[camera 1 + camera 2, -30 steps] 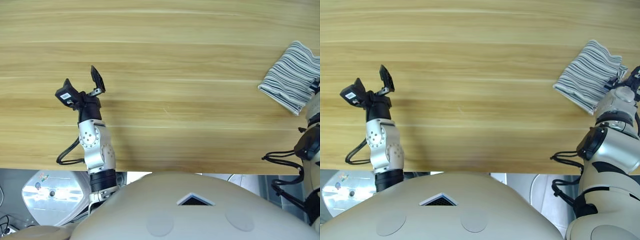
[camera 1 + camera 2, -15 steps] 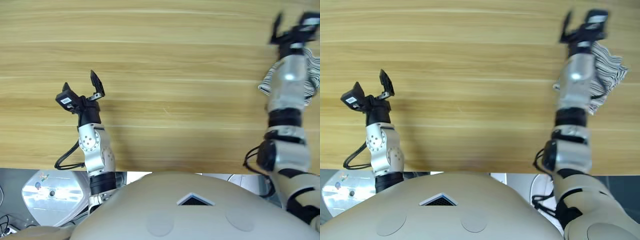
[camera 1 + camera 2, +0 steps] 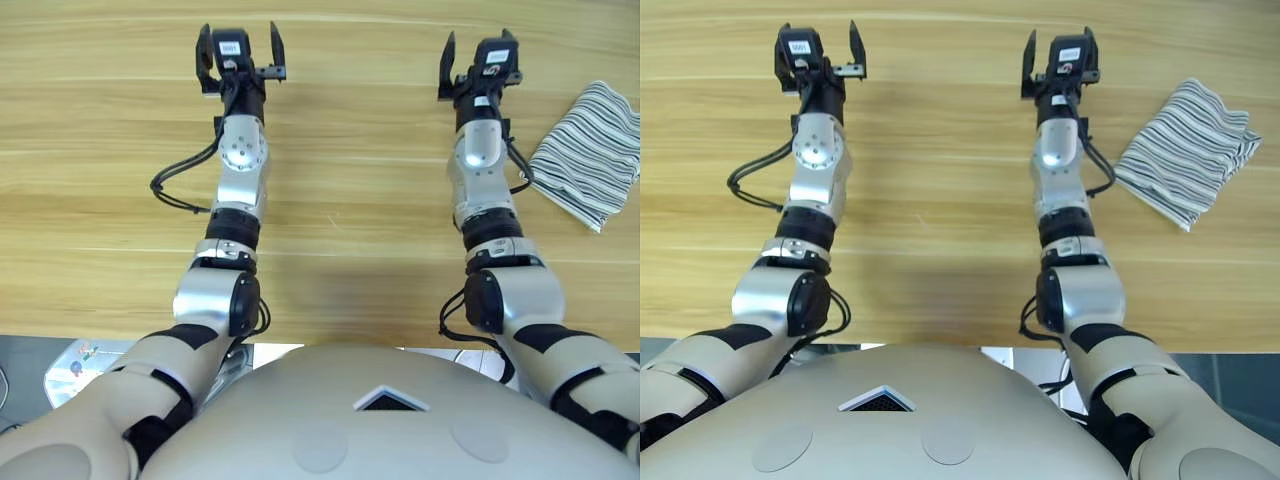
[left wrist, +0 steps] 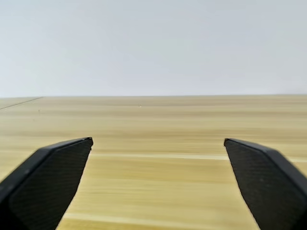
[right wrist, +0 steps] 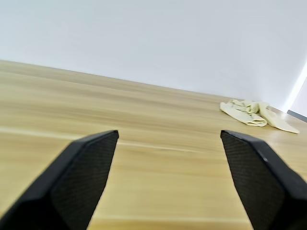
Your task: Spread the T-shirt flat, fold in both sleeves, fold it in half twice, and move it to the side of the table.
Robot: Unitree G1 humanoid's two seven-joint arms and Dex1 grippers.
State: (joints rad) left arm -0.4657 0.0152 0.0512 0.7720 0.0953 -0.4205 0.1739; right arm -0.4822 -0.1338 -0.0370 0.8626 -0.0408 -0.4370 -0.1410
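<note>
**Desk:** How is the wooden table (image 3: 340,130) lit?

**Photographer:** Bright, even light is thrown from overhead. The grain is shown clearly across the whole top, and no hard glare is recorded in the head views.

**Desk:** Are any shadows cast?

**Photographer:** A thin, soft one is drawn along the near edge of the folded striped T-shirt (image 3: 590,150), and faint ones beside the left arm and in front of the robot's body.

**Desk:** And from the wrists?

**Photographer:** The white wall (image 4: 153,43) is evenly and softly lit. A pale sheen is laid over the far tabletop, and a brighter band (image 5: 301,84) is seen at the wall's end in the right wrist view.
</note>
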